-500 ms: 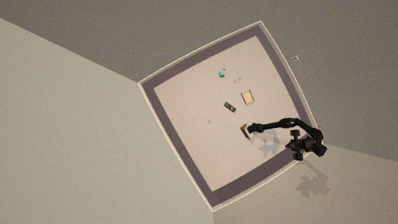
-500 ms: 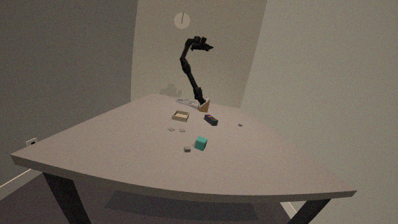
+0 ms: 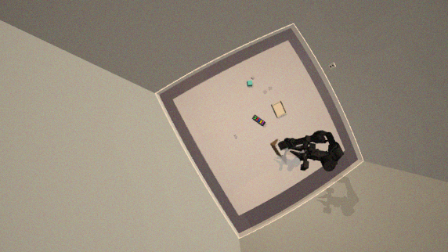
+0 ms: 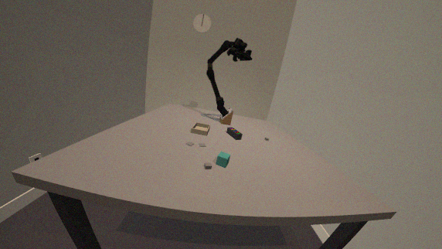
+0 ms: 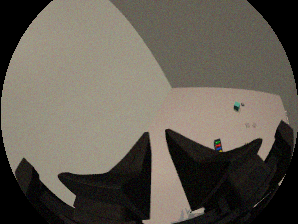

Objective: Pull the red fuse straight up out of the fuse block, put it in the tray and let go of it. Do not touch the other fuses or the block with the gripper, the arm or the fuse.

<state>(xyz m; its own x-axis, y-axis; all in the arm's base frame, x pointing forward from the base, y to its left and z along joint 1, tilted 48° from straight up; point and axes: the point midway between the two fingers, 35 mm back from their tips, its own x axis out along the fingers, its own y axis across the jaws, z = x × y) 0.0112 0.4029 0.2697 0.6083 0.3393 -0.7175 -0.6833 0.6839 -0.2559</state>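
Fuses in block too small to tell apart, red one prob. unresolvable from top/ext. views.

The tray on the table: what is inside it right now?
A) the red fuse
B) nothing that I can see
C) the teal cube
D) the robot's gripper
B: the tray shows only its bare pale floor, the fuse block beside it keeps its coloured fuses, the teal cube sits apart, and the gripper is raised high above the table.
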